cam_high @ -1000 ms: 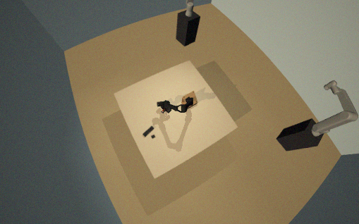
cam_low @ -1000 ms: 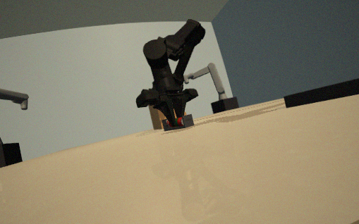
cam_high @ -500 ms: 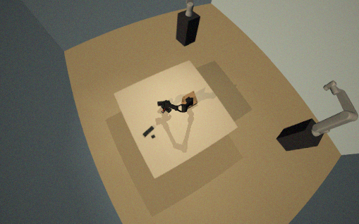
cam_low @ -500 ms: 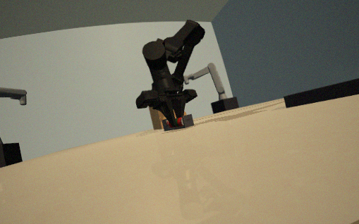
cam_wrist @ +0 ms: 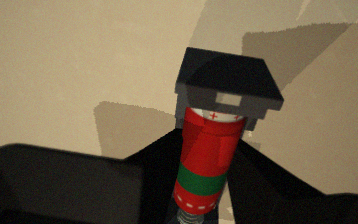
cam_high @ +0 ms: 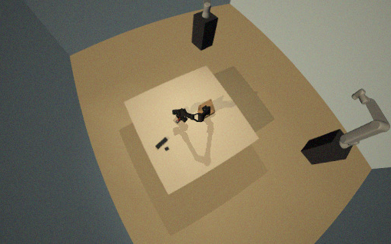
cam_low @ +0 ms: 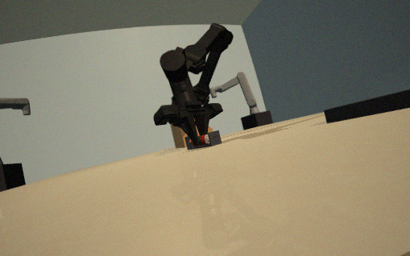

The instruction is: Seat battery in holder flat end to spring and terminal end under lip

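The red battery (cam_wrist: 211,145) (cam_low: 203,138), with a green band, lies lengthwise in the dark holder (cam_wrist: 222,70) (cam_low: 216,138). In the wrist view its white band with plus signs is partly covered by the holder's lip, and the terminal tip is hidden. Its other end is at the coiled spring (cam_wrist: 190,217) at the bottom edge of the view. My gripper (cam_wrist: 205,141) (cam_low: 199,141) is shut on the battery, one finger on each side, down inside or close over the holder. Whether the battery lies fully flat on the holder floor cannot be told.
In the top view a dark bar (cam_high: 161,143) and a small dark block (cam_high: 167,149) lie on the pale table (cam_high: 151,103), away from the arm. An orange-brown block (cam_high: 211,103) is by the arm's base. Two grey arms stand on black pedestals (cam_high: 203,32) (cam_high: 326,147) beyond the table.
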